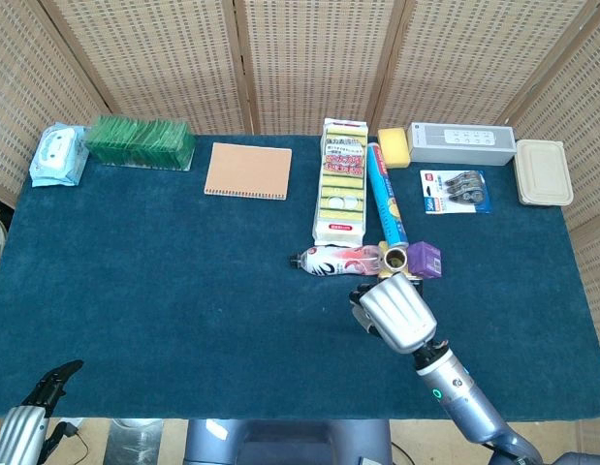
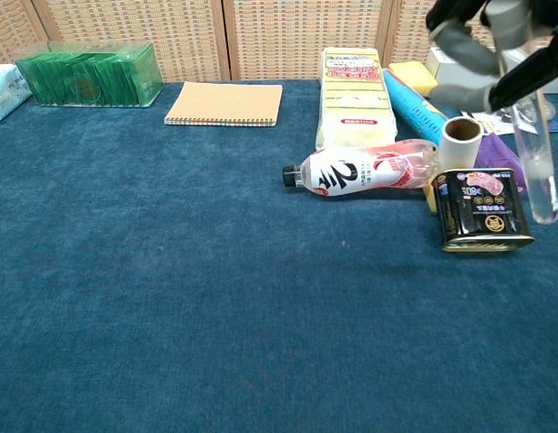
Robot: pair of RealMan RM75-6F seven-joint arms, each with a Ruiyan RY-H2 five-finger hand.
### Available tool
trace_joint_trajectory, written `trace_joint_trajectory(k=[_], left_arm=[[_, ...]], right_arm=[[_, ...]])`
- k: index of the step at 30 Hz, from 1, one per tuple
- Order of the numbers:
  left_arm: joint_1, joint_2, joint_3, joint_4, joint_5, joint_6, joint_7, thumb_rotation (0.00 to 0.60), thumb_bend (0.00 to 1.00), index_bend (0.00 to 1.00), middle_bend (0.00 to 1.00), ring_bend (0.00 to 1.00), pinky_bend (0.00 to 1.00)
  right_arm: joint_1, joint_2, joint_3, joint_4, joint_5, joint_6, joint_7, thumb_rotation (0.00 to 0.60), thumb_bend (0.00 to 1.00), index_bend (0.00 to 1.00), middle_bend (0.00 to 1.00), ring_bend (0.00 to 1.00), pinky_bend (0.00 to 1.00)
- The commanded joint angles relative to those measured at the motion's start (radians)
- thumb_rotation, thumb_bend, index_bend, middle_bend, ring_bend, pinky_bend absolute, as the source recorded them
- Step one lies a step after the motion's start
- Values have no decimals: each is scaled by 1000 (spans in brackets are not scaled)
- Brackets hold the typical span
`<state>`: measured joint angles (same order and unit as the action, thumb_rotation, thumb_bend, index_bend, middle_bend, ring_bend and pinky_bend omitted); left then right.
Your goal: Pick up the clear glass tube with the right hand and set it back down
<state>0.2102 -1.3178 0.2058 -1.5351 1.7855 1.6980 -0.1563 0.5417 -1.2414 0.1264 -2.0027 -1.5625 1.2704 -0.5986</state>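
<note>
While the clear glass tube hangs nearly upright above the tabletop's right front area, pinched at its upper end by the right hand, it appears light, slippery and fragile, warranting a gentle mid-length grip beside the black tin.

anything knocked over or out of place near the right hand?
The plastic bottle lies on its side beside the black tin; nothing looks spilled. The glass tube hangs slightly tilted in the right hand, clear of the cloth.

Woven screen behind blue table
</note>
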Motion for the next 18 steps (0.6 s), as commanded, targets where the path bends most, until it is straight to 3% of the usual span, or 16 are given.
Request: trace_joint_trajectory(k=[1, 3, 7, 18], left_arm=[[3, -5, 4, 4, 9, 4, 2, 600, 201, 114, 171, 157, 351], [2, -2, 4, -2, 19, 10, 9, 600, 201, 114, 171, 157, 351], [-8, 7, -5, -28, 17, 1, 27, 600, 200, 113, 171, 157, 351], [-6, -3, 5, -9, 5, -18, 20, 600, 200, 113, 171, 157, 351]], right_arm=[[3, 34, 129, 86, 187, 57, 55, 600, 391, 811, 993, 1000, 1000], [30, 5, 159, 50, 224, 37, 75, 600, 391, 811, 994, 1000, 1000], [50, -15, 137, -13, 154, 16, 103, 600, 391, 811, 994, 1000, 1000], [97, -84, 252, 115, 222, 57, 195, 600, 392, 811, 993, 1000, 1000]])
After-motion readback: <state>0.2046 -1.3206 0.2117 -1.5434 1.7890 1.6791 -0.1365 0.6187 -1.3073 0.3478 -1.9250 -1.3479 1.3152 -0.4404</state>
